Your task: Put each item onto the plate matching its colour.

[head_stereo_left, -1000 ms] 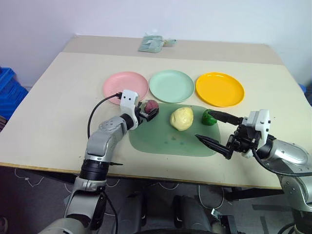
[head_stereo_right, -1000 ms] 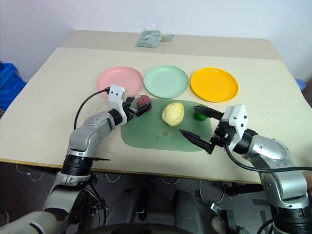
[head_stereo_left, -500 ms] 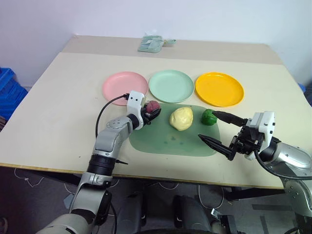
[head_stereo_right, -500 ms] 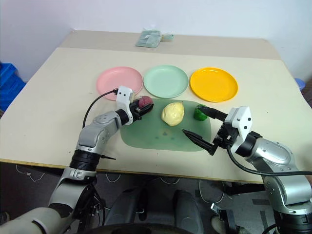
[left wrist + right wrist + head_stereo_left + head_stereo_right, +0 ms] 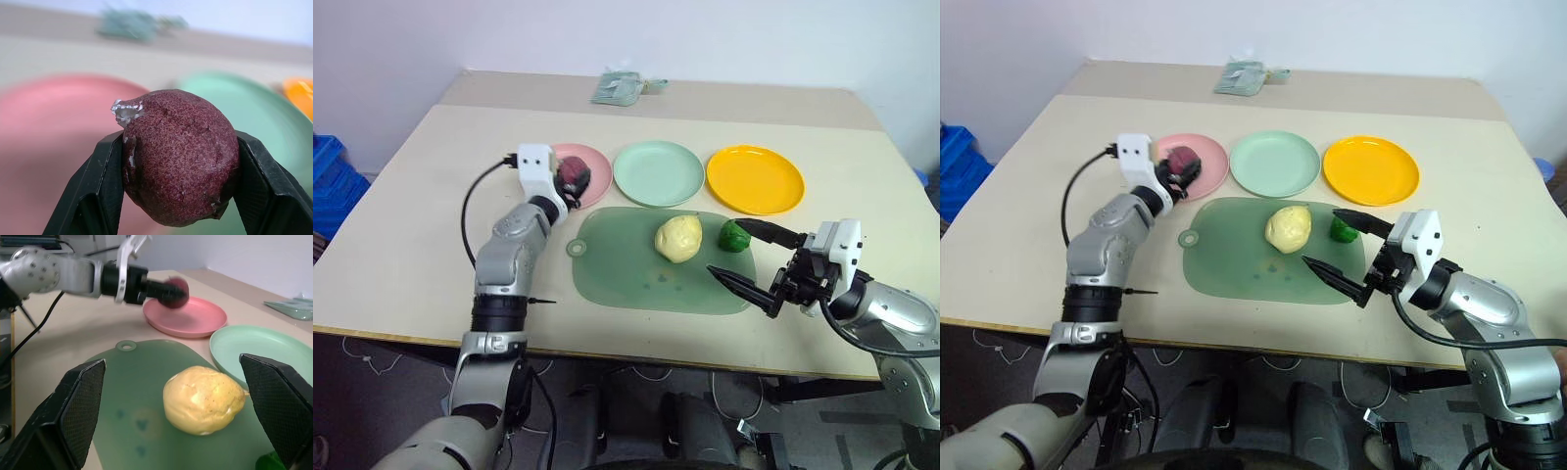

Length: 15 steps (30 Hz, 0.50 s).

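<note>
You are carrying the dark purplish-red lump (image 5: 180, 155) in the left gripper (image 5: 570, 180), whose two black fingers (image 5: 100, 191) are pressing on its opposite sides, and it is hanging above the pink plate (image 5: 598, 163), over the part of that plate nearest the green mat (image 5: 636, 266), not yet resting on it. To do this step well, you are wanting the lump further over the pink plate's middle before letting go, since a round lump dropped near the rim is likely to roll back off toward the mat. You are best lowering it until it is just above the pink plate's floor, then spreading the fingers slowly so neither one drags it sideways; its surface looks grainy and slightly tacky, so I judge it may cling to one pad. You are also keeping the wrist away from the mint green plate (image 5: 658, 172), which sits just beside the pink plate on its far side from the arm. The right gripper (image 5: 742, 256) is standing with its jaws wide and empty, well apart from the pink plate, at the end of the mat furthest from it. The pale yellow lump (image 5: 678, 239) is lying on the mat, away from the pink plate beyond the mint one's near edge, and the small green lump (image 5: 734, 236) is further still, near the orange-yellow plate (image 5: 755, 179), so both are waiting for later steps
</note>
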Each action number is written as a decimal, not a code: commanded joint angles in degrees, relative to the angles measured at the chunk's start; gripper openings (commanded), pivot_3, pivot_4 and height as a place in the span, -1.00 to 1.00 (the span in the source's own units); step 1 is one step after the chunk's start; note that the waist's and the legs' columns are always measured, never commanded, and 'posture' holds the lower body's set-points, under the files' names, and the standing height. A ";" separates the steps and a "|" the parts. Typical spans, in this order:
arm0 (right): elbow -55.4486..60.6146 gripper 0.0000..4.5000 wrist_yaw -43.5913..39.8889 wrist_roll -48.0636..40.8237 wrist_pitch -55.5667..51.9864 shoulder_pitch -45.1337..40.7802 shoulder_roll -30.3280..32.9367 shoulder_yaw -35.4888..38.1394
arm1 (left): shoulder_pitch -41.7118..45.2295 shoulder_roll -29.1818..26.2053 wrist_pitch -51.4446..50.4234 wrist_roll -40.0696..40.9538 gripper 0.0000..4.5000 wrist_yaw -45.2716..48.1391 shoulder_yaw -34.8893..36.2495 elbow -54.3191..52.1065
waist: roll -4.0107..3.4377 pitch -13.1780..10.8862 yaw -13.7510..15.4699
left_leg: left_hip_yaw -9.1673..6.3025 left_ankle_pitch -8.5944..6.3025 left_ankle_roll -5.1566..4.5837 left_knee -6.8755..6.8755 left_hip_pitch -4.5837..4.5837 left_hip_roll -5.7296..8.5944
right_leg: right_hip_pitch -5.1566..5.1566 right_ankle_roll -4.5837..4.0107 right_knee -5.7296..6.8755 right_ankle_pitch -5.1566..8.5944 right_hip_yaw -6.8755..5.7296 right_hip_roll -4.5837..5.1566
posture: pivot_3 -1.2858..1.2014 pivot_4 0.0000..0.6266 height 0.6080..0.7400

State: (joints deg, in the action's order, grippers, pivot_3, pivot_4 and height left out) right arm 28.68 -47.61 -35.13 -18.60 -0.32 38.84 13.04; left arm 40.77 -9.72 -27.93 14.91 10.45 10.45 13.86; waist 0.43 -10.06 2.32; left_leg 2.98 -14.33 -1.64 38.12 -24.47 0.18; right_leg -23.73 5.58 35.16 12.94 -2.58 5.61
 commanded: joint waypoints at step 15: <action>-1.05 1.00 4.08 2.11 -0.59 -5.97 -2.94 -4.73 | -6.59 -2.97 1.15 5.59 0.95 8.42 0.41 -9.63 | 0.08 -0.05 -0.27 | 0.00 0.00 0.00 0.01 0.00 -0.05 | -0.03 0.01 0.05 -0.01 0.00 0.00 | 0.03 -0.52 1.00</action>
State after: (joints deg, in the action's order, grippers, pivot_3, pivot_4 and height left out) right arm 27.37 -43.97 -33.16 -19.31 -5.57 36.41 8.39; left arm 34.43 -11.78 -26.25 18.37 16.11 10.88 8.51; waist 0.51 -10.11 2.04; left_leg 2.98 -14.33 -1.63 38.13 -24.46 0.12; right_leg -23.76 5.50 35.21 12.98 -2.57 5.67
